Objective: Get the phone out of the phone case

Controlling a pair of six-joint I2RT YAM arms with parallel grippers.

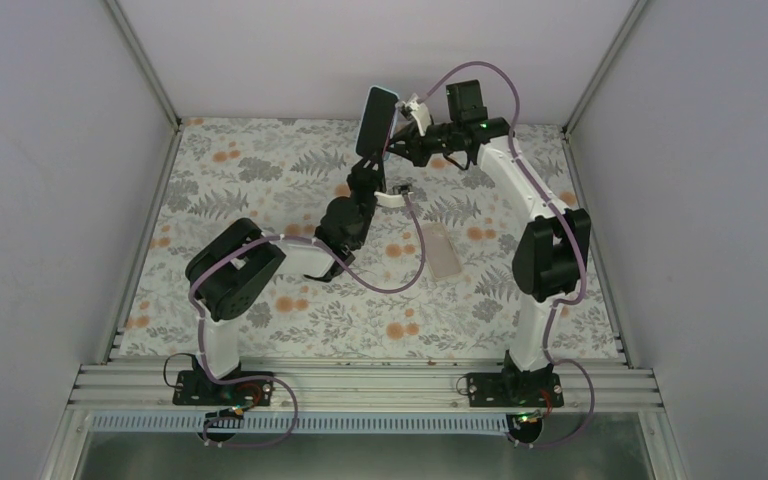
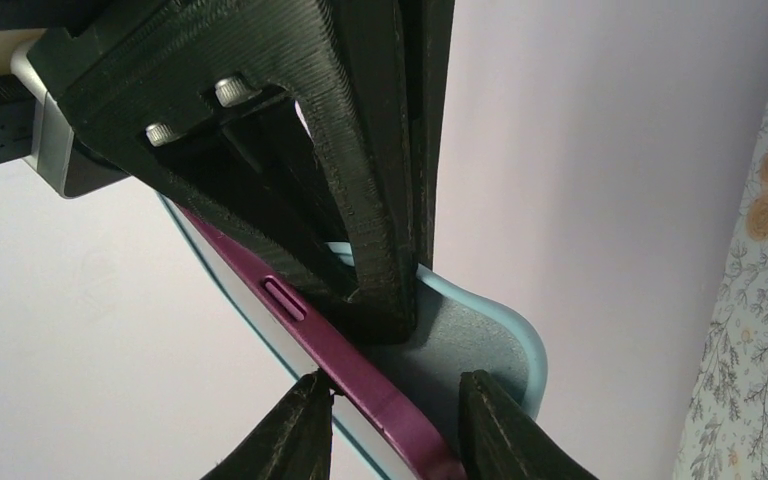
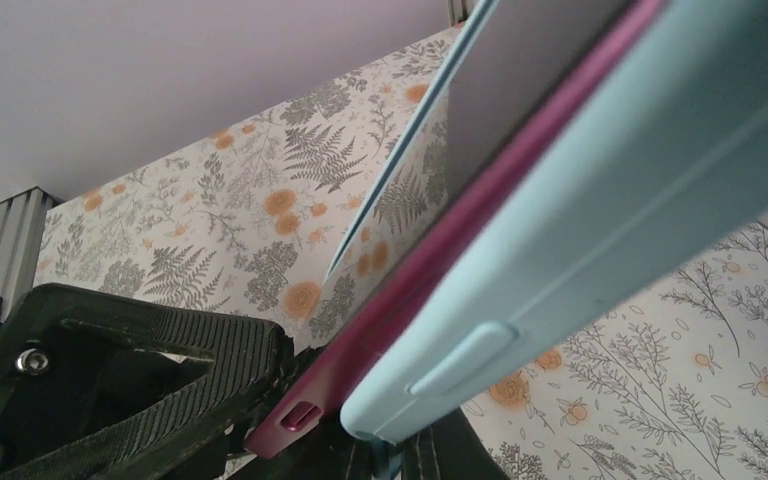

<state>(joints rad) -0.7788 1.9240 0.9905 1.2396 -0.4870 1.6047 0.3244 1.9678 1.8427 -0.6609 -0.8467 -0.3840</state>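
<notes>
phone (image 2: 360, 370) half out of case (image 2: 490, 340) | both claws gripping

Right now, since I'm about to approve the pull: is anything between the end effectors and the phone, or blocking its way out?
Nothing visible. The left end effector flanks the phone, the right end effector pinches the case. Only the case's own rim, wrapped over the phone's edge, holds it in.

The pale-blue matt rubbery phone case (image 3: 600, 210) looks smooth. The magenta phone (image 2: 360, 365) edge shines glossy. Black ribbed plastic hand fingers (image 2: 360, 130) look rough.
</notes>
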